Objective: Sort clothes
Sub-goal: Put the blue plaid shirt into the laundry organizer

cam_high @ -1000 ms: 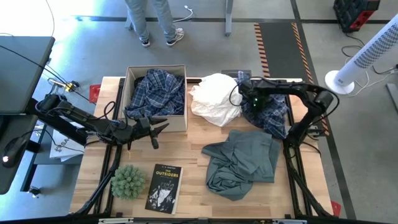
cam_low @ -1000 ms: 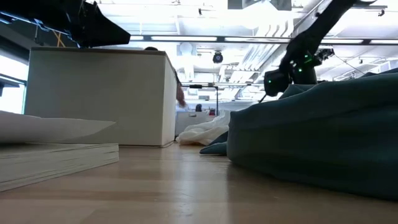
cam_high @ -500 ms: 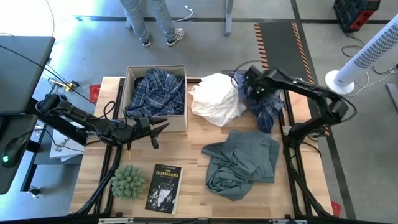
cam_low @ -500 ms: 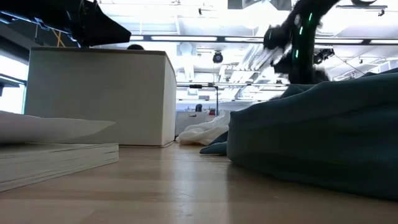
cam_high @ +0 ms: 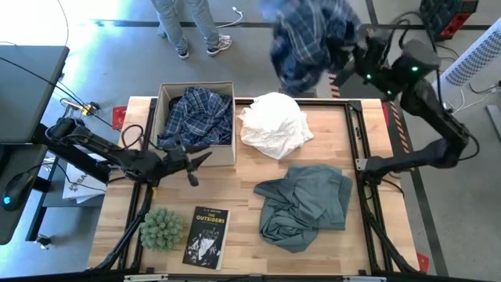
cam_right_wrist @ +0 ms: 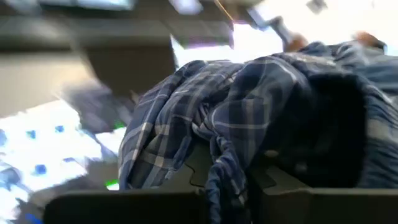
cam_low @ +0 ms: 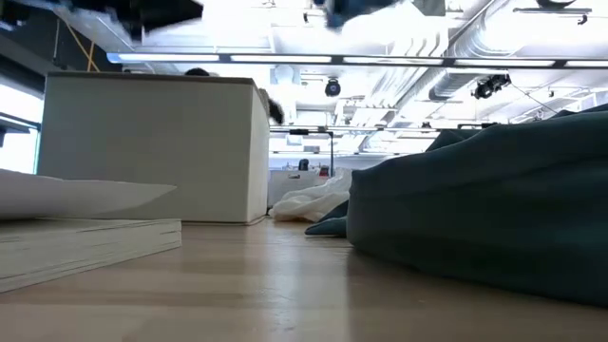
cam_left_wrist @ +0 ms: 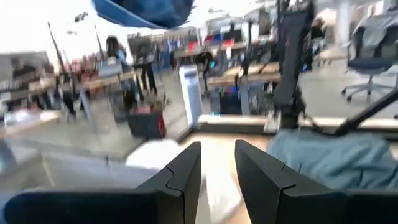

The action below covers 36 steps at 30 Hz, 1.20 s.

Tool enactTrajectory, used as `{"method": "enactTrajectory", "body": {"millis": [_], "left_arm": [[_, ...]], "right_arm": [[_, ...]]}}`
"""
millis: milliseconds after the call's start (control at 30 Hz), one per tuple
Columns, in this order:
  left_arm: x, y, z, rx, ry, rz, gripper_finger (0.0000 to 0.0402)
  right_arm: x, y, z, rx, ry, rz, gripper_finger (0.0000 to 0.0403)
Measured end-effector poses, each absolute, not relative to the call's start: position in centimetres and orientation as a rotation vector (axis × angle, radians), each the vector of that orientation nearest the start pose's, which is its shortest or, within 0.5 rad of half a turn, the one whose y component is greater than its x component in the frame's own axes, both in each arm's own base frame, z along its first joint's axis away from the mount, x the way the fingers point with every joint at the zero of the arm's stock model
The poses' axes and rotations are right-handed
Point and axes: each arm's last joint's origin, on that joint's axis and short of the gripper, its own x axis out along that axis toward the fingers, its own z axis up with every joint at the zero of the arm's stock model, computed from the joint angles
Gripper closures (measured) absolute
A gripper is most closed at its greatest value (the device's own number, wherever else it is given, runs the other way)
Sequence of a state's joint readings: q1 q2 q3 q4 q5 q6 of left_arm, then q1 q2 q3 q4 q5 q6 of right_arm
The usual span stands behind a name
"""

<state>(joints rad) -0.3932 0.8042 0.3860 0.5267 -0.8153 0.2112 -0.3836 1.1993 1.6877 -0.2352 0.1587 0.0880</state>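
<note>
My right gripper (cam_high: 343, 61) is high above the table's far edge, shut on a blue-and-white plaid shirt (cam_high: 309, 35) that is blurred and clear of everything. A second plaid shirt (cam_high: 197, 116) lies in the tan cardboard box (cam_high: 163, 106). A white garment (cam_high: 274, 125) lies at the far middle of the table. A grey-green shirt (cam_high: 305, 204) lies crumpled at the near right. My left gripper (cam_high: 197, 160) hovers at the box's near side, open, with nothing between its fingers (cam_left_wrist: 186, 171). My right gripper pinches a bunched fold of the plaid shirt (cam_right_wrist: 217, 152) between its two fingers (cam_right_wrist: 273, 177), several layers together. The fingers come about level from the table's right. The shirt drapes out past the fingers and hangs clear of the table.
A book (cam_high: 207, 235) and a small green plant (cam_high: 162, 229) sit at the near left. A person's legs (cam_high: 192, 27) stand beyond the far edge. A white fan (cam_high: 462, 70) is off the far right corner. Bare wood (cam_high: 243, 176) lies between the box and the grey-green shirt.
My right gripper has shot up from the table's far right, tipping from pointing down to about level. It has carried the plaid shirt up off the table and toward the far edge. My left gripper has risen slightly beside the box.
</note>
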Motion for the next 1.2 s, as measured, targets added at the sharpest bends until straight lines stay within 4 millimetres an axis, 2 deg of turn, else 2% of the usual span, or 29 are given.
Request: {"method": "enactTrajectory", "body": {"millis": [133,200,300,400,467,567,667,800,900,1000,1100,1200], "left_arm": [[16.3,-5.4,29.4,0.154,-0.126,0.395,0.0307],[15.8,-5.9,31.0,0.166,-0.159,0.372,0.0307],[15.0,-6.6,33.1,0.183,-0.194,0.356,0.0307],[14.0,-7.3,34.8,0.195,-0.213,0.344,0.0307],[13.5,-7.8,35.5,0.217,-0.221,0.315,0.0307],[12.9,-8.6,36.1,0.262,-0.230,0.266,0.0307],[12.6,-9.0,36.1,0.269,-0.218,0.260,0.0307],[12.2,-9.0,36.0,0.243,-0.157,0.352,0.0307],[12.0,-8.7,35.8,0.217,-0.087,0.480,0.0307],[11.9,-8.1,35.7,0.164,-0.017,0.636,0.0307],[12.0,-7.6,35.6,0.109,0.011,0.741,0.0307],[12.2,-7.2,35.5,0.103,0.017,0.785,0.0307]], "right_arm": [[23.1,-8.3,55.0,0.011,-0.425,-0.370,0.0380],[26.0,-9.1,54.4,0.003,-0.410,-0.340,0.0380],[30.8,-11.1,52.4,-0.010,-0.327,-0.348,0.0380],[35.7,-12.9,49.7,-0.004,-0.254,-0.318,0.0380],[38.9,-14.0,47.2,-0.010,-0.195,-0.293,0.0379],[43.4,-15.5,42.3,-0.017,-0.094,-0.286,0.0378],[47.0,-16.7,37.1,0.050,-0.028,-0.273,0.0378],[50.0,-17.4,31.6,0.166,0.010,-0.117,0.0376],[51.6,-16.9,27.9,0.206,0.076,-0.003,0.0375],[52.7,-16.1,24.6,0.219,0.166,0.036,0.0375],[53.3,-15.6,22.8,0.187,0.218,0.051,0.0374],[53.2,-15.3,22.7,0.139,0.251,0.049,0.0360]]}}
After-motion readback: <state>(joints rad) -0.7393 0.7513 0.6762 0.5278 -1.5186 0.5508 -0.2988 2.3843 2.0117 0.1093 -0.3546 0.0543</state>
